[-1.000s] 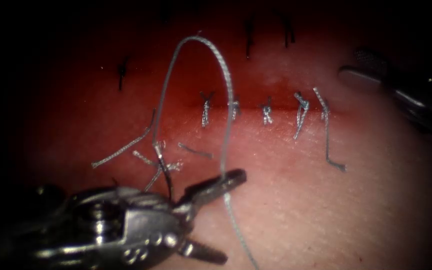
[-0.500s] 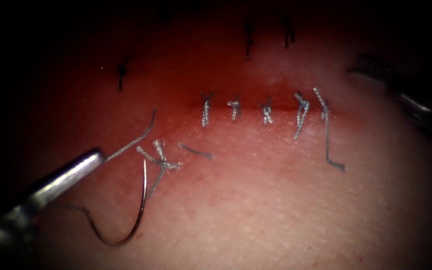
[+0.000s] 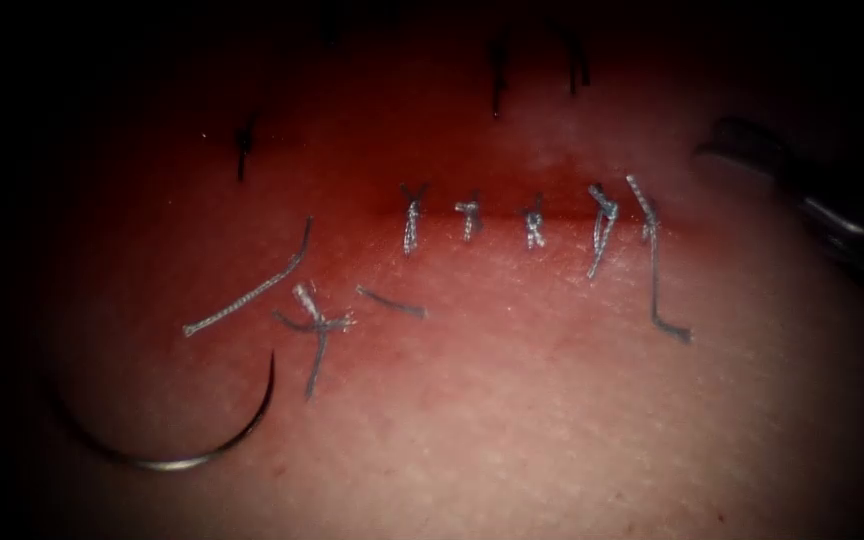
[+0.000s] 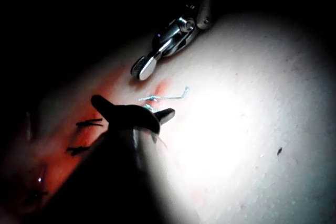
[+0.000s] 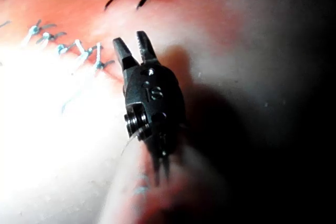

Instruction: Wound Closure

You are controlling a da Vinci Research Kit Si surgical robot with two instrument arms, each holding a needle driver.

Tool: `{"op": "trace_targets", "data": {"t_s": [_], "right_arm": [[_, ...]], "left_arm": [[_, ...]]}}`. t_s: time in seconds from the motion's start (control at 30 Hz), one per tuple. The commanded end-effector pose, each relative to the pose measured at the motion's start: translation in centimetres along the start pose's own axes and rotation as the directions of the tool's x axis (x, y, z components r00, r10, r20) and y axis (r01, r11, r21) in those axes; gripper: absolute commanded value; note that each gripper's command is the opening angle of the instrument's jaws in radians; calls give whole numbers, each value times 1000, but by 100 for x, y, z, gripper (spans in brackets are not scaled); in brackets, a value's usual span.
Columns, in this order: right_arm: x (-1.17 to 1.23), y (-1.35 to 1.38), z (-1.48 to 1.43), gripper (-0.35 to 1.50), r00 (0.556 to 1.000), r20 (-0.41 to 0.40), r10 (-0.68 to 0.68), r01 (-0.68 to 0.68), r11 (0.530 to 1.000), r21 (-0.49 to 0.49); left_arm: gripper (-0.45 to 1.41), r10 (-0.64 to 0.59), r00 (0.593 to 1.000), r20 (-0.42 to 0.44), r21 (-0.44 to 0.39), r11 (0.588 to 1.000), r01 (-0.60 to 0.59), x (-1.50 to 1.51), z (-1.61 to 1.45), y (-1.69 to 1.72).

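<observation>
On my endoscope view the needle (image 3: 187, 452) lies loose on the tissue (image 3: 552, 420) at the far left, below and left of the cut (image 3: 512, 212), its curve open upward and its point up near a knot; I see no part of it buried and neither tool has it. Just right of it are cut ends of thread (image 3: 252, 292) and a knotted stitch (image 3: 317, 322) with frayed tails. Further right, a row of tied stitches (image 3: 532, 222) crosses the cut, with red fluid (image 3: 372, 190) staining the tissue around it. My left tool (image 4: 134, 113), seen from its own wrist camera, has its jaws spread wide and grips nothing, drawn back out of the endoscope's view. At the far right, my right tool (image 3: 742, 150) sits above the tissue beyond the last stitch; its wrist camera shows its jaws (image 5: 134, 47) slightly parted and empty.
</observation>
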State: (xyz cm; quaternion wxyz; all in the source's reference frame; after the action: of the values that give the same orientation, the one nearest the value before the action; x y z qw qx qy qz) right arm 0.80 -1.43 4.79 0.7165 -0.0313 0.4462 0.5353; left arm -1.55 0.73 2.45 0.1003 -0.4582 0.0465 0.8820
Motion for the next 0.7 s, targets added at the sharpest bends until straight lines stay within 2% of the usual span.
{"op": "trace_targets", "data": {"t_s": [0.03, 0.1, 0.13, 0.2, 0.23, 0.27, 0.3, 0.33, 0.4, 0.43, 0.47, 0.53, 0.7], "right_arm": [[3, -1, 6, 17, 999, -1, -43, 43, 999, 6], [8, -2, 2, 24, 995, 3, -98, 98, 995, 11], [11, -2, 0, 34, 990, 3, -138, 138, 990, 14], [16, -3, -3, 69, 970, 0, -245, 245, 969, 38], [19, -5, -5, 87, 939, -3, -345, 345, 937, 47], [20, -6, -6, 91, 912, -2, -410, 410, 911, 48], [22, -6, -8, 93, 871, 21, -490, 488, 871, 60], [23, -6, -9, 99, 853, 59, -518, 513, 854, 86], [23, -4, -11, 101, 846, 86, -526, 517, 849, 104], [23, -1, -13, 101, 843, 100, -528, 517, 848, 116], [23, 1, -15, 99, 841, 109, -530, 517, 847, 124], [22, 4, -17, 91, 838, 120, -532, 517, 845, 134], [21, 7, -23, 57, 825, 157, -543, 522, 838, 158]], "left_arm": [[104, -18, 1000, 7, -3, 1000, 18, 1, 24, 1], [103, -16, 1000, 21, 8, 1000, 16, 1, 50, 7], [103, -26, 999, 29, 18, 999, 26, 0, 69, 12], [101, -30, 999, 45, 33, 999, 28, -3, 97, 18], [99, -37, 997, 65, 45, 998, 34, -6, 128, 25], [99, -34, 997, 74, 45, 999, 31, -7, 141, 28], [98, -29, 996, 83, 48, 999, 25, -10, 170, 35], [96, -22, 998, 56, 36, 999, 20, -12, 193, 42], [91, -12, 1000, 19, 7, 1000, 12, -14, 217, 51], [86, -31, 1000, 5, -22, 999, 31, -16, 238, 59], [86, -37, 999, 15, -35, 999, 37, -16, 246, 63], [84, -74, 997, 29, -51, 996, 76, -16, 262, 70], [77, -62, 998, 33, -54, 997, 64, -8, 288, 82]]}}
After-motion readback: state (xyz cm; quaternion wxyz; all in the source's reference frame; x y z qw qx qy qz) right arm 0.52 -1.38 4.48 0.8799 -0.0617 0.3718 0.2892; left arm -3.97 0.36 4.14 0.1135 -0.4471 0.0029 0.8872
